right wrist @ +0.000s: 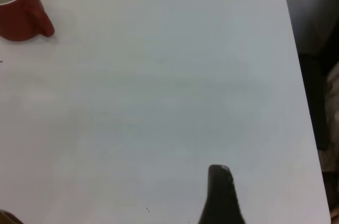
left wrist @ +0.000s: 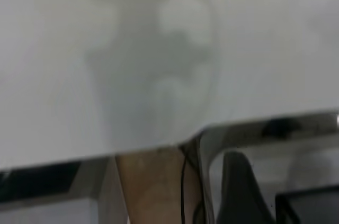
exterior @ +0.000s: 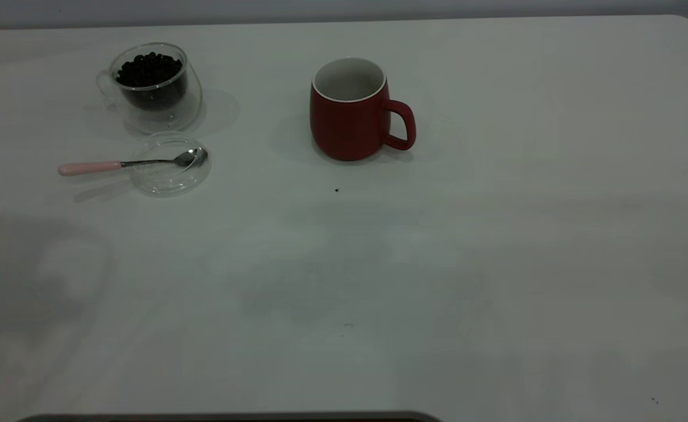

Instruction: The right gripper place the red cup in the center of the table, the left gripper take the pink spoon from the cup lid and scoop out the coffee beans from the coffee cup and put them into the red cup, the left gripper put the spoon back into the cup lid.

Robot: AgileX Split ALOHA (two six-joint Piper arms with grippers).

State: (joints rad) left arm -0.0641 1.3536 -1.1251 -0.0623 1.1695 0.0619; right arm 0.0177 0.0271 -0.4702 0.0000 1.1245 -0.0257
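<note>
On white table (exterior: 496,264), rounded red cup (exterior: 349,126)

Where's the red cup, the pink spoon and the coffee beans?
red cup (exterior: 346,126): exterior view, on its red side wall.
pink spoon (exterior: 88,168): exterior view, on the pink handle.
coffee beans (exterior: 147,68): exterior view, top of the heap.

No text, label or number is readable anywhere.
</note>
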